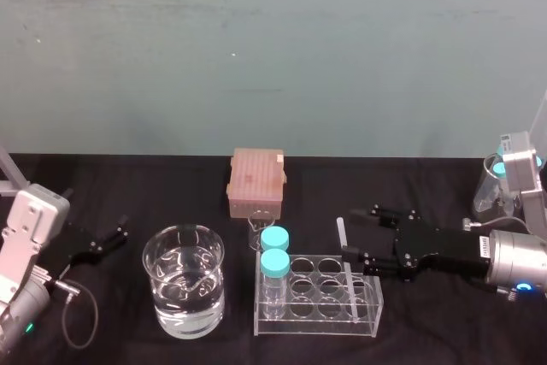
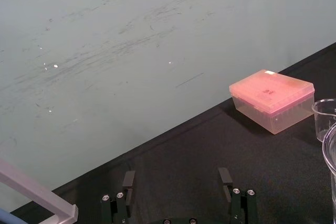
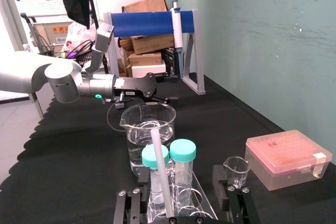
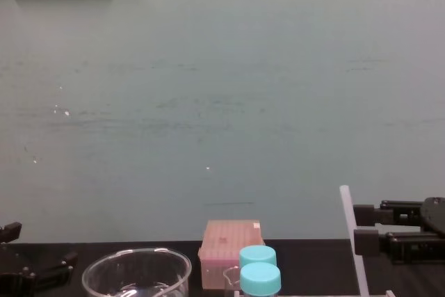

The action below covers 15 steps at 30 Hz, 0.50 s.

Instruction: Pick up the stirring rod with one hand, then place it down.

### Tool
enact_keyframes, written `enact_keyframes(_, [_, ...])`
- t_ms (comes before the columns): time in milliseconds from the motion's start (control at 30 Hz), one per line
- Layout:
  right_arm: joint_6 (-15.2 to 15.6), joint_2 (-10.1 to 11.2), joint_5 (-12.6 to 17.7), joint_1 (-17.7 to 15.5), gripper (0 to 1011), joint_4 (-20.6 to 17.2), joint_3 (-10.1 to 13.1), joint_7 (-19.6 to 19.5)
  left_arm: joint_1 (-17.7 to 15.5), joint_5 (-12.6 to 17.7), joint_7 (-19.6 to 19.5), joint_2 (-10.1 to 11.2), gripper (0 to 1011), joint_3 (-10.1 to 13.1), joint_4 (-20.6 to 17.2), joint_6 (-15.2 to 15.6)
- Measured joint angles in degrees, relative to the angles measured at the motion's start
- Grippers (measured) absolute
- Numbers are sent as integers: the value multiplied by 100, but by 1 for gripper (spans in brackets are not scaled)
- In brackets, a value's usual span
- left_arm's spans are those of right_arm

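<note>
Jaws of the right gripper (image 1: 347, 236) stand wide apart and hold nothing, its fingertips level with the upper part of the stirring rod (image 1: 350, 275). That rod leans in the right end of the clear rack (image 1: 376, 307) on the black table (image 1: 128, 185), right of two blue-capped bottles (image 1: 274, 250). The left gripper (image 1: 111, 241) rests at the near left, likewise open and empty

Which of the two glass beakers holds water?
The big beaker, left of the clear rack; the small beaker by the pink box looks empty.
</note>
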Motion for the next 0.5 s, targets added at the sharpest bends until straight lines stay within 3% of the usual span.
enact_keyframes(300, [0, 0, 0, 0, 993, 0, 0, -1, 0, 0, 0, 0, 1005, 0, 0, 0])
enact_keyframes(500, [-29, 0, 61, 1, 1003, -22, 22, 61, 0, 0, 0, 0, 1005, 0, 0, 0])
